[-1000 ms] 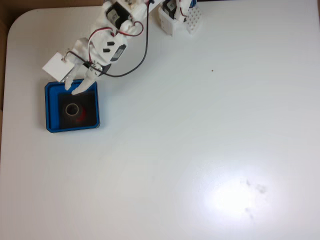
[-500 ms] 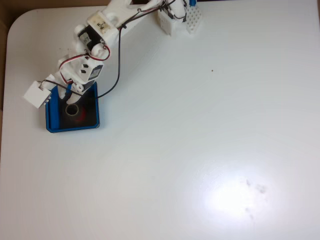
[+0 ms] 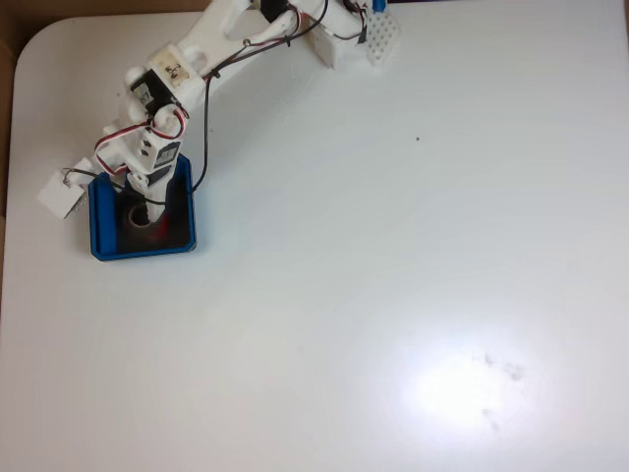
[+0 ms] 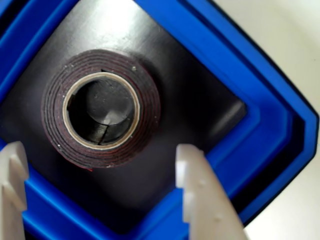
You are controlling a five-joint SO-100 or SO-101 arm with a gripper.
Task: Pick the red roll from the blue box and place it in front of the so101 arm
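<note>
Fixed view: white bench (image 3: 393,275). The blue box (image 3: 98,241) sits at left of frame, near the bench edge. The so101 arm (image 3: 182,69) reaches from top centre down-left, its claw (image 3: 145,208) lowered over the box. The red roll (image 3: 157,228) lies inside on the dark floor, partly hidden by the claw.

Wrist view: red roll (image 4: 50,110) flat on the black floor, upper left of frame, tan core ring visible. Claw (image 4: 100,195) open, white fingertips (image 4: 197,185) at bottom edge, spread wider than the roll, not touching it. Blue box rim (image 4: 260,100) runs diagonally at right.
</note>
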